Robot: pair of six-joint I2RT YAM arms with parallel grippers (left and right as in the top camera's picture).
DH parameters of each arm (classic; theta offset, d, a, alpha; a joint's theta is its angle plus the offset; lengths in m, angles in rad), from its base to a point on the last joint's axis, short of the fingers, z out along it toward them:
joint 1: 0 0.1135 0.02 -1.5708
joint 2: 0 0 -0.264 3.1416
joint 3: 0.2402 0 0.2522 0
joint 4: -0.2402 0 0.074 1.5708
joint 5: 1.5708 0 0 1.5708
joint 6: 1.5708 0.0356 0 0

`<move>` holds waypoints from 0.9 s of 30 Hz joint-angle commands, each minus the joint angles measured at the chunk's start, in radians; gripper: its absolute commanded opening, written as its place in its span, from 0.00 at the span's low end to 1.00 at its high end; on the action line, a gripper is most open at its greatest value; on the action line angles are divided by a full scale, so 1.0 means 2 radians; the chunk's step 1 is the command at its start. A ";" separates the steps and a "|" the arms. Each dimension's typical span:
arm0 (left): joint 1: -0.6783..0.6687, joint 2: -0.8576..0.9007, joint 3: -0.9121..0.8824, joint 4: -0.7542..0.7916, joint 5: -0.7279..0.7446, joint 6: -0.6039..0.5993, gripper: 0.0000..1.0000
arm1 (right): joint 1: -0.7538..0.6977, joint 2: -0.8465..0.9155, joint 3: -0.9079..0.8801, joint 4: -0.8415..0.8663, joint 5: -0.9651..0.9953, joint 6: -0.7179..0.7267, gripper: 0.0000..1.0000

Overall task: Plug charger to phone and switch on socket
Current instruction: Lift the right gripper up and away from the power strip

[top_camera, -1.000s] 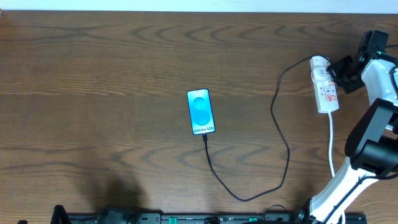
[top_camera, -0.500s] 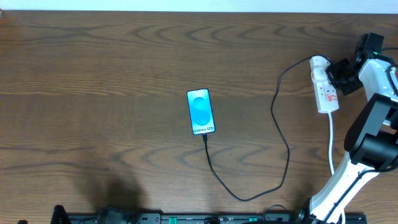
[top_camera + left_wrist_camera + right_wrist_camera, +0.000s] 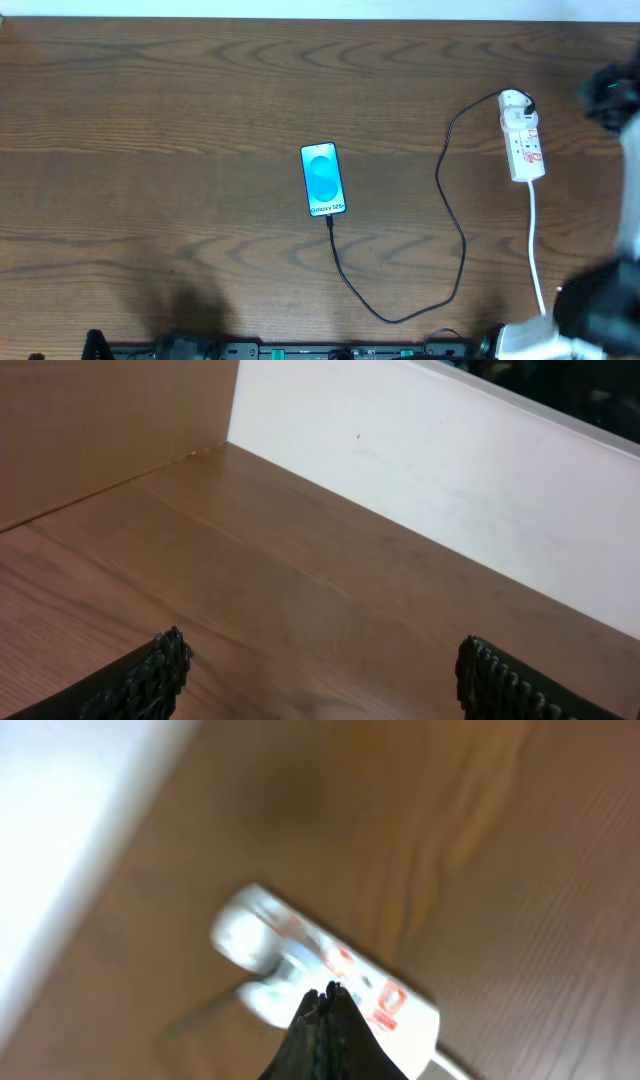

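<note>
The phone (image 3: 323, 180) lies screen-up mid-table, its "Galaxy S25" end toward the front. The thin black charger cable (image 3: 447, 200) runs from the phone's front end, loops right and goes up to the black plug at the far end of the white socket strip (image 3: 524, 140). The strip also shows blurred in the right wrist view (image 3: 330, 970). My right gripper (image 3: 325, 995) is shut and empty, lifted above the strip; overhead it is a dark blur at the right edge (image 3: 610, 92). My left gripper (image 3: 320, 675) is open and empty over bare table, just visible at the front left edge of the overhead view.
The strip's white cord (image 3: 535, 240) trails toward the front right. The right arm's base (image 3: 590, 320) sits at the front right corner. A white wall (image 3: 450, 470) and a wooden side panel (image 3: 90, 420) bound the table near the left gripper.
My right gripper was at the right side of the socket strip; it has pulled away to the right and up, now blurred with motion. Phone, cable and strip have not moved.
</note>
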 commanded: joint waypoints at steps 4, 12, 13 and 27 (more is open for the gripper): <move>0.003 0.000 0.004 0.000 -0.005 0.005 0.87 | -0.001 -0.166 0.007 0.062 0.028 -0.016 0.01; 0.003 0.000 0.004 0.000 -0.005 0.005 0.87 | -0.001 -0.294 0.007 0.117 0.026 -0.051 0.01; 0.003 0.000 0.004 0.000 -0.005 0.005 0.87 | -0.001 -0.305 0.007 0.113 0.023 -0.062 0.01; 0.003 0.000 0.004 0.000 -0.005 0.005 0.87 | 0.109 -0.385 0.005 0.059 0.015 -0.169 0.01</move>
